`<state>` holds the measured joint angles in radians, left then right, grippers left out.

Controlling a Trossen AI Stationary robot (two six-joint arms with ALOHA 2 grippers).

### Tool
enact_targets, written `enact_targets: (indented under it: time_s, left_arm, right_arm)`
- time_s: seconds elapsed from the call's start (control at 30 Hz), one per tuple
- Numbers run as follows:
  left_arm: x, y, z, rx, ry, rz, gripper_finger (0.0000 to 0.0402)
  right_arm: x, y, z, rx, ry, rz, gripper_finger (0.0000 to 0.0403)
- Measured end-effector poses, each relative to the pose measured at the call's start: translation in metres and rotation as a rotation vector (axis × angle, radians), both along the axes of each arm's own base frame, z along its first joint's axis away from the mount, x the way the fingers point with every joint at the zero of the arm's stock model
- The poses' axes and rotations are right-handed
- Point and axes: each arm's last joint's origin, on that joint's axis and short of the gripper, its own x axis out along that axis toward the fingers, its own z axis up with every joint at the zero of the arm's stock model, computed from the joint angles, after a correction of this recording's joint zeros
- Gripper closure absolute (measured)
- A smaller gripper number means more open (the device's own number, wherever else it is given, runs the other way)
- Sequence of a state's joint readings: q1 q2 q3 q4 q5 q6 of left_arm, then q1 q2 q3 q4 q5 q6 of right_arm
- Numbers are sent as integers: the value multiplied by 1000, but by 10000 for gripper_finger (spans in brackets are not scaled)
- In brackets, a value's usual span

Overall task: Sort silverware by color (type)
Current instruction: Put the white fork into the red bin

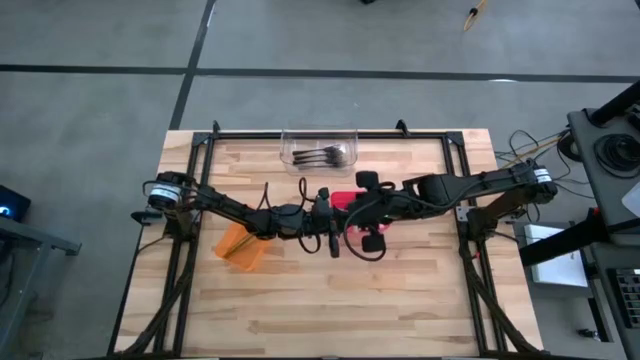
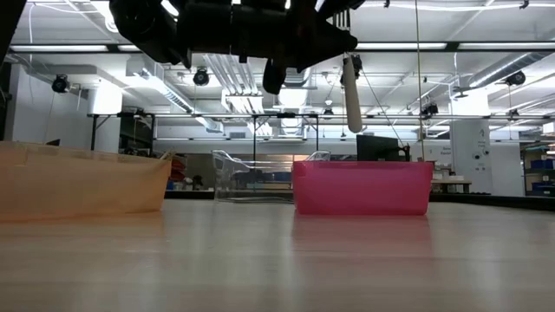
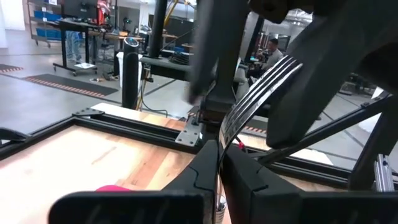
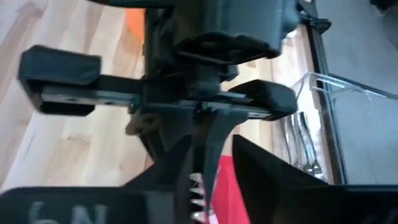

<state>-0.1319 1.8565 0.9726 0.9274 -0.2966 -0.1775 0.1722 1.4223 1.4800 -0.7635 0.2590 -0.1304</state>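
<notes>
Left gripper: pinched shut on the upper part of a silver fork, high over mid-table, above the near edge of the red bin. Fingers pressed together, with no gap showing in the left wrist view.

Fork: long axis roughly upright. Tines pointing upward in the left wrist view. Handle mostly hanging free below the left fingers. Shaft and tines plain from the left wrist, tines and handle also in the low view. From above, wholly hidden under the two wrists. From the right wrist, only the tine tips visible, low between dark fingers.

Right gripper: nose to nose with the left, over the same bin. Fingers apart, one on each side of the tines. Impossible to say whether either finger touches the metal.

Low view: both grippers cut off at the upper edge, merged into one dark mass. Below it the fork's handle, a pale slim bar, upright.

Farther out on the wooden table: orange bin under the left forearm, tipped askew. Clear bin at the far edge, with a few dark forks inside, lying side by side, long axes left to right. Contents of the red bin blocked by the arms, gold-coloured silverware showing in the orange one.
</notes>
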Motion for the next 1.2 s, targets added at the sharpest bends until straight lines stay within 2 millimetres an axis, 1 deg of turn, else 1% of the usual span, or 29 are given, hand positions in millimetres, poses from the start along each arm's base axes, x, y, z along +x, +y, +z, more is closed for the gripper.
enact_targets:
  time_s: [0.13, 0.27, 0.37, 0.43, 0.5, 0.6, 0.7, 0.77, 0.83, 0.93, 1.03, 1.13, 1.2]
  left_arm:
    - [0, 1, 1, 8, -9, 19, 401]
    - [-1, 3, 3, 27, -16, 75, 401]
    - [-3, 4, 0, 49, 10, 127, 401]
    - [-5, 6, 4, 57, 3, 165, 401]
    - [-8, 8, 12, 58, -22, 211, 401]
    - [-12, 11, 19, 65, -40, 278, 401]
    - [-17, 12, 32, 69, -96, 336, 401]
    - [-21, 13, 42, 69, -139, 360, 401]
    - [-23, 14, 49, 77, -176, 368, 401]
    - [-26, 14, 55, 92, -220, 375, 401]
    - [-27, 14, 59, 92, -255, 374, 401]
    - [-27, 13, 59, 95, -262, 354, 401]
    - [-27, 13, 60, 94, -267, 352, 401]
  right_arm:
    - [-1, -2, 5, -61, -34, -44, 245]
    - [-8, -5, 26, -94, -105, -117, 214]
    - [-21, -9, 49, -66, -195, -155, 207]
    - [-31, -10, 58, -37, -233, -173, 209]
    - [-40, -11, 63, -4, -255, -188, 211]
    - [-57, -10, 63, 30, -284, -247, 213]
    - [-71, -5, 51, -17, -297, -316, 213]
    - [-75, 2, 37, -68, -308, -363, 213]
    - [-77, 9, 18, -118, -310, -382, 213]
    - [-73, 19, -9, -141, -356, -379, 213]
    - [-64, 25, -29, -141, -452, -391, 213]
    - [-55, 27, -47, -175, -534, -430, 213]
    - [-50, 28, -54, -185, -593, -455, 213]
